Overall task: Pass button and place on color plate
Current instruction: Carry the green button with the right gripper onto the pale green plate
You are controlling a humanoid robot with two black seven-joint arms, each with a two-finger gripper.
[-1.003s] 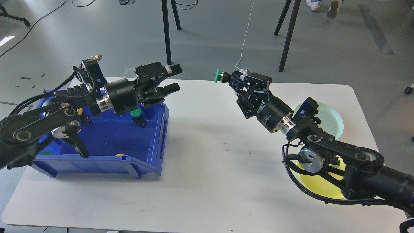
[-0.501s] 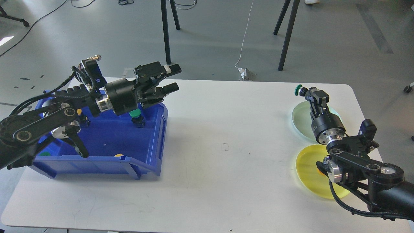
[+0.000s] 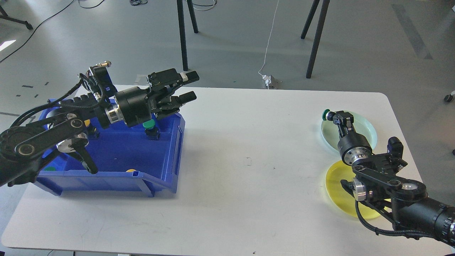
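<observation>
My right gripper is shut on a green-capped button and holds it over the left edge of the pale green plate at the table's right. A yellow plate lies just in front of it, partly hidden by my right arm. My left gripper is open and empty, hovering above the far right corner of the blue bin. Another green button on a black base stands in the bin below the left gripper.
The blue bin also holds a yellow button near its front wall and a green one at its left. Black stand legs rise from the floor beyond the table's far edge.
My right arm swung from the table's middle to the right with the green button, then lowered it toward the pale green plate. The left arm stayed still.
</observation>
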